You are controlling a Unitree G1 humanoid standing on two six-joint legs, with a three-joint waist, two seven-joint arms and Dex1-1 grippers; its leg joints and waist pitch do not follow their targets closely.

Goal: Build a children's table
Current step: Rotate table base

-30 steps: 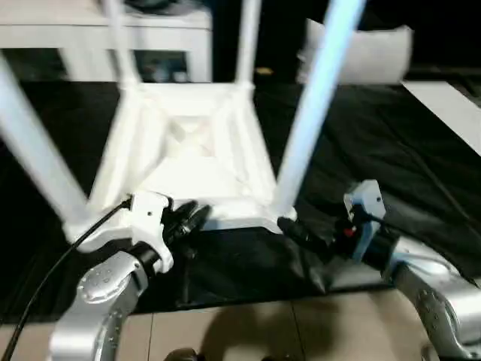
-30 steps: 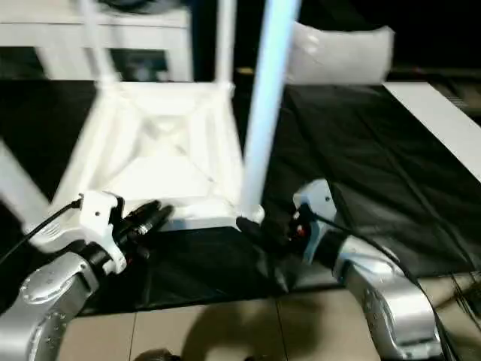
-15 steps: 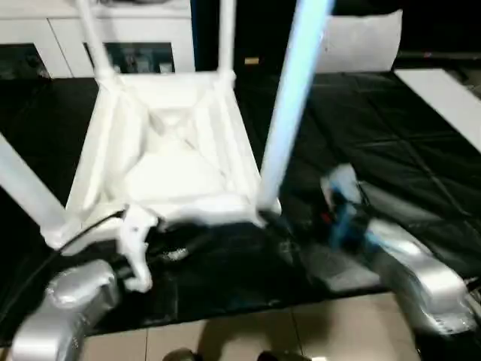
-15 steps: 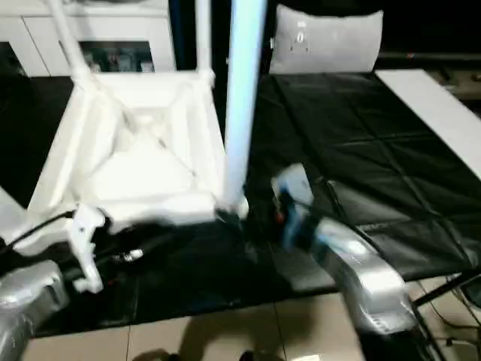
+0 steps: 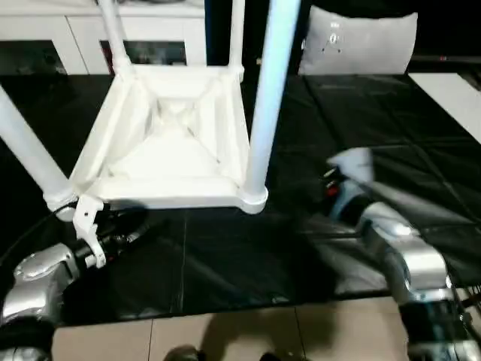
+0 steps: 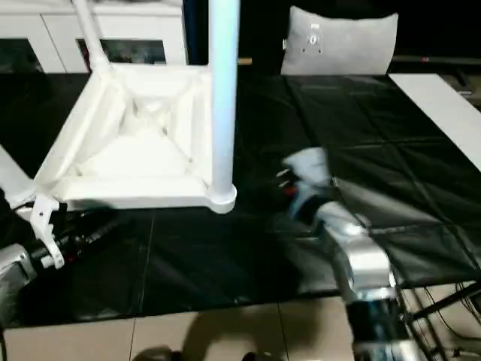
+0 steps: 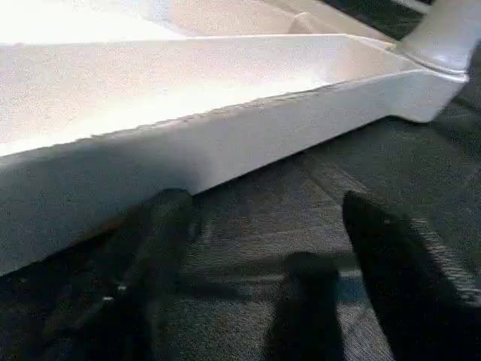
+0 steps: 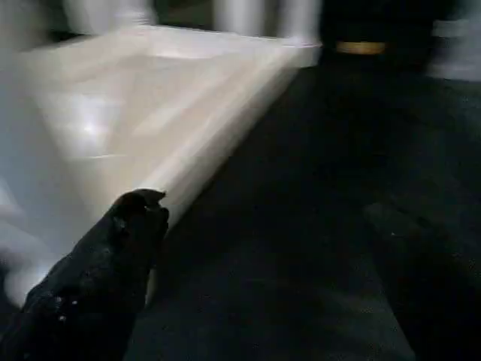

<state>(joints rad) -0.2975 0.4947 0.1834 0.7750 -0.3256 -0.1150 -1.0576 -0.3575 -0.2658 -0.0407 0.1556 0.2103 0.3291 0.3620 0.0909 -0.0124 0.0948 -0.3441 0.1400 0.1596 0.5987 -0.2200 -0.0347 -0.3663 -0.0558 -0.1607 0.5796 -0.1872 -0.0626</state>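
The children's table lies upside down on the black-covered work table, its ribbed white top (image 5: 173,150) facing up. White legs stand in the corner sockets: a near right leg (image 5: 267,90), a near left leg (image 5: 26,158) and two far ones. My left gripper (image 7: 263,256) is open just short of the top's near edge, close to the near left corner, with nothing between its fingers (image 7: 150,263). It also appears as dark fingers (image 5: 128,226) on the cloth. My right gripper (image 8: 270,248) is open and empty, right of the near right corner socket (image 5: 253,199) and apart from it.
A white cabinet with glass doors (image 5: 150,37) stands behind the work table. A grey cushion (image 5: 361,41) sits at the back right, and a white board (image 5: 451,90) lies at the right edge. The work table's front edge meets tiled floor (image 5: 225,338) just below my forearms.
My left gripper has opened and drawn back from the top's near edge. My right arm has pulled away from the near right corner, to the right. The camera has shifted too.
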